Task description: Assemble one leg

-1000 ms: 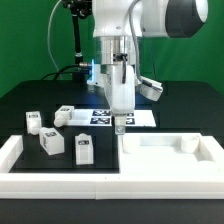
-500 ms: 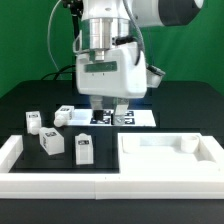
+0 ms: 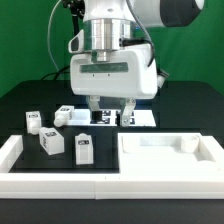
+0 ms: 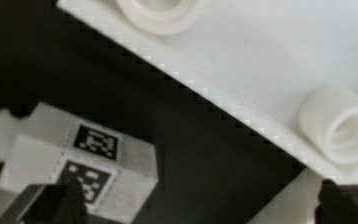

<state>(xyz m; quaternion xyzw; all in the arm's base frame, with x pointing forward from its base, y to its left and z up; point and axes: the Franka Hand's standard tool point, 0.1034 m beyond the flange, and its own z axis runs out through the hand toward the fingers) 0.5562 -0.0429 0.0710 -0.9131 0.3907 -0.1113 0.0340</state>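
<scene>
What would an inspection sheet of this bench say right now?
Surface: black table; white marker board lying on it; white barrier along the front.
Job's things: four tagged white legs loose at the exterior view's left; tray-like part at its right.
Clutter: nothing seen.
Grippers: hand open, empty, over the black table between the legs and the tray-like part.
Cables: black cables behind the arm.
Surroundings: green backdrop.

I am reading no words or numbers; only square tags (image 4: 92, 141) are showing on legs (image 3: 51, 143) and the marker board (image 3: 146, 117).
</scene>
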